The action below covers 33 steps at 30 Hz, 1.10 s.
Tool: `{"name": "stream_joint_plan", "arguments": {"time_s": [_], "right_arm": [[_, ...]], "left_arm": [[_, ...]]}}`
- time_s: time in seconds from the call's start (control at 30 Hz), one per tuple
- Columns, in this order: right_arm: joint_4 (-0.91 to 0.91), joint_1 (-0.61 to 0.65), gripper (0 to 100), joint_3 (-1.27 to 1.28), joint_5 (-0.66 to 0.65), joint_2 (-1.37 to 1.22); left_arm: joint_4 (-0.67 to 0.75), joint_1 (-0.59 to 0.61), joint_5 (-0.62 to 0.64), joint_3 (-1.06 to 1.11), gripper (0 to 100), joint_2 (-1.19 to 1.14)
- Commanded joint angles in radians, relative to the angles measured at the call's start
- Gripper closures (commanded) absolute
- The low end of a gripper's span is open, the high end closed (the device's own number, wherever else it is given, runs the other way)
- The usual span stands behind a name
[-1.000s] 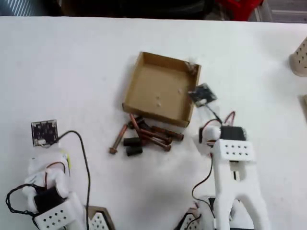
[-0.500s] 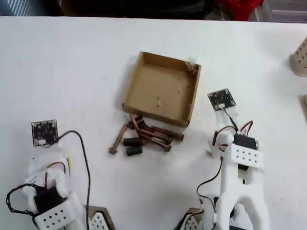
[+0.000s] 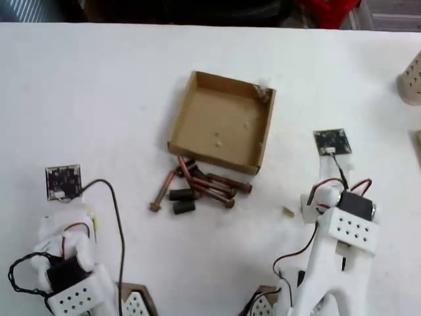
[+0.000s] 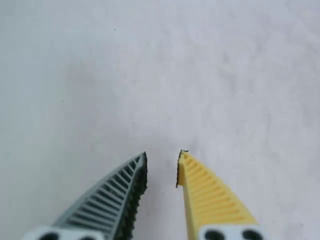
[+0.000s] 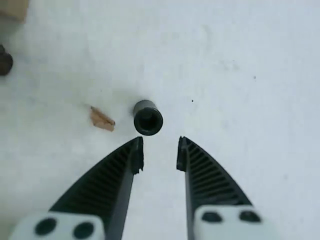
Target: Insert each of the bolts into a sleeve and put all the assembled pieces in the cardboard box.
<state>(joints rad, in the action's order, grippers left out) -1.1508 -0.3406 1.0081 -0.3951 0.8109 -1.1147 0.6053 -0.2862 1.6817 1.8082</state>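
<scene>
Bolts (image 3: 209,184) lie in a loose, crossed heap on the white surface (image 3: 99,99), just beside the wall of the cardboard box (image 3: 223,122) that faces the arms; a stray bolt (image 3: 162,191) lies tilted at the heap's left edge in the high view, its head toward the arms; two dark sleeves (image 3: 182,201) lie side by side against the heap, between the stray bolt and the rest. The box sits open in the middle of the surface, its floor bare but for a few pale specks and a small reddish-brown thing in the far right corner.

The right arm (image 3: 342,227) stands to the right of the heap and well apart from it; the right pincer (image 5: 159,152) is spread, a clear gap between its two black ribbed fingers (image 5: 117,180), with nothing pinched. Just ahead of its tips sits a lone sleeve (image 5: 148,117), apart from both fingers, its open bore turned toward the wrist camera; whether it stands on end or lies flat I cannot tell. A small tan scrap (image 5: 102,119) lies just beside that sleeve; from above the scrap shows close to the right arm.

The left arm (image 3: 66,276) is at the near left corner, far from the bolts; the left pincer (image 4: 161,167) hangs over bare surface, its grey finger (image 4: 120,195) and yellow finger (image 4: 205,195) slightly parted, gripping nothing.
</scene>
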Motion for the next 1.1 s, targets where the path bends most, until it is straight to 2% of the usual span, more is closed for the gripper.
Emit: {"name": "stream_joint_plan", "arguments": {"time_s": [0.0, 0.2, 0.3, 0.4, 0.5, 0.6, 0.73, 1.07], "right_arm": [[0.03, -0.002, 90.2, 0.025, 0.163, 0.088], [0.111, -0.005, 90.7, 0.219, 0.12, 0.219], [0.11, -0.065, 91.8, 0.285, 0.092, 0.318], [0.108, -0.125, 98.1, 0.345, 0.084, 0.443], [0.108, -0.13, 97.1, 0.423, 0.083, 0.565], [0.108, -0.084, 96.7, 0.479, 0.08, 0.648], [0.111, 0.048, 97.1, 0.519, -0.014, 0.653], [0.196, 0.11, 96.7, 0.479, -0.014, 0.492]], "left_arm": [[0.026, -0.001, -0.006, -0.008, 87, 0.013], [0.031, -0.001, -0.006, -0.009, 87, 0.013], [0.031, -0.002, -0.006, -0.009, 87, 0.013], [0.031, -0.002, -0.006, -0.009, 87, 0.013], [0.031, -0.016, -0.006, -0.009, 87, 0.013], [0.031, -0.039, -0.006, -0.008, 87, 0.013], [0.031, -0.039, -0.006, -0.008, 87, 0.013], [0.031, -0.039, -0.006, -0.008, 87, 0.013]]}}
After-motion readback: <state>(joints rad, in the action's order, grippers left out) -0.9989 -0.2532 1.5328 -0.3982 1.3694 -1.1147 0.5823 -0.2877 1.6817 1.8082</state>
